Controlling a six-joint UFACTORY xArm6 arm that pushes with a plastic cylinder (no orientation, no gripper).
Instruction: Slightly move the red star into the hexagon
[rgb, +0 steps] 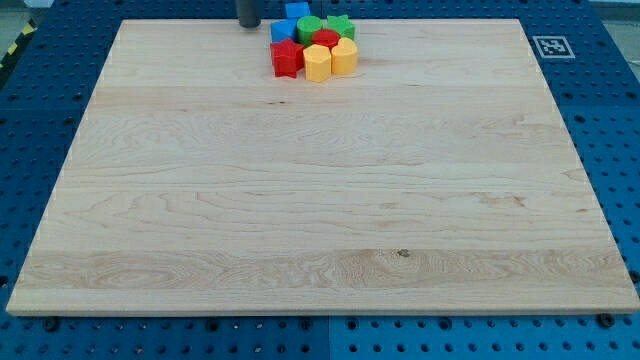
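Note:
The red star (286, 58) lies near the view's top centre of the wooden board (320, 200), at the left of a tight cluster of blocks. The yellow hexagon (317, 63) touches its right side. A yellow heart-like block (343, 56) sits right of the hexagon. Behind them are a red round block (326, 40), a green block (310, 27), a green star (341, 25), a blue block (284, 31) and another blue block (297, 11). My tip (248, 24) is at the view's top edge, up and left of the red star, apart from the cluster.
A black-and-white marker tag (552, 46) sits off the board's top right corner. The board rests on a blue perforated table (610, 120).

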